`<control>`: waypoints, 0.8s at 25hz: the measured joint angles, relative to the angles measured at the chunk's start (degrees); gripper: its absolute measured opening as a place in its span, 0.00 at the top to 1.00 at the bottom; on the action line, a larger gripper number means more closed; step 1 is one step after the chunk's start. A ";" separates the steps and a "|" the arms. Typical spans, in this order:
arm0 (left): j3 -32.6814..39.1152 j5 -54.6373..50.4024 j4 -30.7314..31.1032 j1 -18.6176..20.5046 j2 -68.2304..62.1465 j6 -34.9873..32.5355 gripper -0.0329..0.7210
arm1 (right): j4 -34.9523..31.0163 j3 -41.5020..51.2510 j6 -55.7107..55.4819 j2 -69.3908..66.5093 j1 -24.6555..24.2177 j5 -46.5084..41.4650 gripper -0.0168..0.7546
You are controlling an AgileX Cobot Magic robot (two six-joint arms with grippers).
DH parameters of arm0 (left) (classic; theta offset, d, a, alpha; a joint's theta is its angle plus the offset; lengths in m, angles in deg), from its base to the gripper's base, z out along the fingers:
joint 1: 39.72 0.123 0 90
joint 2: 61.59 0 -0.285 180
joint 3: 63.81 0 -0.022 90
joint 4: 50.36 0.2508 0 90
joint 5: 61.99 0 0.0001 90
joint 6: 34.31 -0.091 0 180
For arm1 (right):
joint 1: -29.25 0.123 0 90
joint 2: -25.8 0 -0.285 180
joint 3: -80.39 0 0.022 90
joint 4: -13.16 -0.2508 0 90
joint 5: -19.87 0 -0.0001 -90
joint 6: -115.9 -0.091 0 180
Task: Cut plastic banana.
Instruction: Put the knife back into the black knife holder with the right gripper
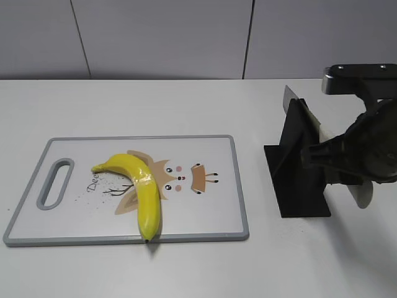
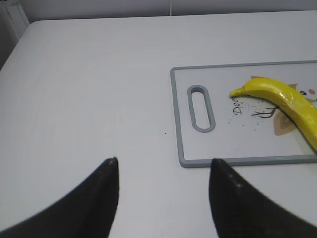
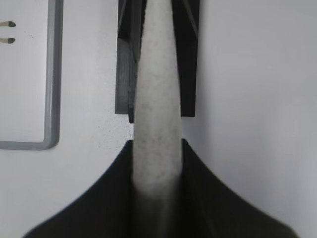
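Note:
The plastic banana (image 1: 144,189), glossy yellow with a dark tip, lies on the white cutting board (image 1: 240,198) with its tip over the front rim. It also shows in the left wrist view (image 2: 285,99). My right gripper (image 3: 157,148) is shut on the pale speckled handle of a knife (image 3: 158,89) that sits in a black stand (image 3: 189,59). In the exterior view this gripper (image 1: 344,164) is at the stand (image 1: 298,186), right of the board. My left gripper (image 2: 163,166) is open and empty over bare table, near the board's handle-slot corner (image 2: 184,161).
The board has a grey rim, a handle slot (image 1: 56,182) at its left end and a cartoon print. Its corner shows in the right wrist view (image 3: 52,99). A grey panelled wall stands behind the white table (image 1: 186,99).

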 joint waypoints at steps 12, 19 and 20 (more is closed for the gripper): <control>0.00 0.00 0.00 0.00 0.00 0.00 0.21 | -1.99 0.00 0.43 0.31 0.00 -1.05 0.19; 0.00 0.00 0.00 0.00 0.00 0.00 0.21 | -6.49 0.00 11.62 9.19 0.00 -1.80 0.15; 0.00 0.00 0.00 0.00 0.00 0.00 0.21 | -7.17 0.04 14.26 11.26 0.00 -2.26 0.15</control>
